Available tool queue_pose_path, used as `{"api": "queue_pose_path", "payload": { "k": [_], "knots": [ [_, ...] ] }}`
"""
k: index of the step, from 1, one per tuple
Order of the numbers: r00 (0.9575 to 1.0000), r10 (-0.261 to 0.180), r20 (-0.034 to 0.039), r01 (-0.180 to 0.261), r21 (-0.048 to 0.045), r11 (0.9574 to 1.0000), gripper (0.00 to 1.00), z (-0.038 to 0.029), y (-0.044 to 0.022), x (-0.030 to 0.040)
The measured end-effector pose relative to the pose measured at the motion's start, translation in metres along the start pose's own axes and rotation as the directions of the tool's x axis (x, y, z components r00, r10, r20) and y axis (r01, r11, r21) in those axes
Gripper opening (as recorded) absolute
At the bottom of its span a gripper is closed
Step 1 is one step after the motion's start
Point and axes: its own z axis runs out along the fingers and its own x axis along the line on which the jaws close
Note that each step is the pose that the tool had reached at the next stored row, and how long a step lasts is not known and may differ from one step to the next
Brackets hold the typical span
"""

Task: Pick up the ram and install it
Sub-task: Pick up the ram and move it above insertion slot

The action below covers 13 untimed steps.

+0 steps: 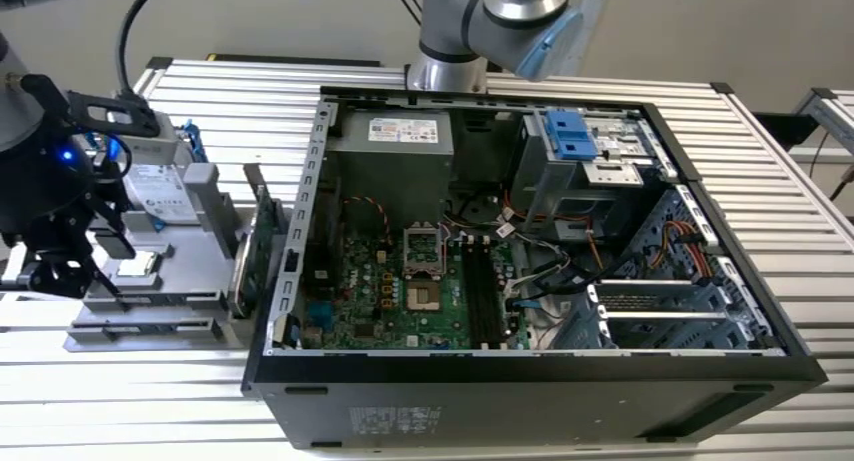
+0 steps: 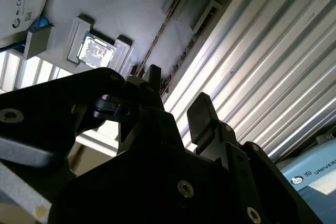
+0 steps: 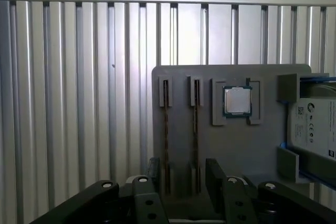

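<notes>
- the black two-fingered gripper is hanging released and empty over the flat grey plastic parts tray, its fingers standing wide apart.
- the ram, a thin dark circuit-board stick seen edge-on, is standing in a narrow slot of that tray. a second like stick is standing in the parallel slot just beside it, and in the first wrist view both are lying between the lines of the two fingers.
- the small square silver processor chip is sitting in its own pocket beside the slots, with the white-labelled hard drive beyond it.
- step in hand, as judged: lining up for the grasp. doing it well is meaning centring on one stick alone, keeping the pads parallel to its flat faces, and avoiding nudging the neighbour.
- in the exterior view the arm is reaching to the exterior view's left, its wrist pointing down at the tray, outside the open black computer case lying just beside it.
</notes>
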Motion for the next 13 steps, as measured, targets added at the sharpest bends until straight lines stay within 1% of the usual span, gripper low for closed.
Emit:
{"api": "queue_pose_path", "payload": {
  "k": [13],
  "knots": [
    [0.9999,-0.012,-0.0002,0.012,-0.0006,0.9999,1.00,0.0123,-0.0002,0.0008]
  ]
}}
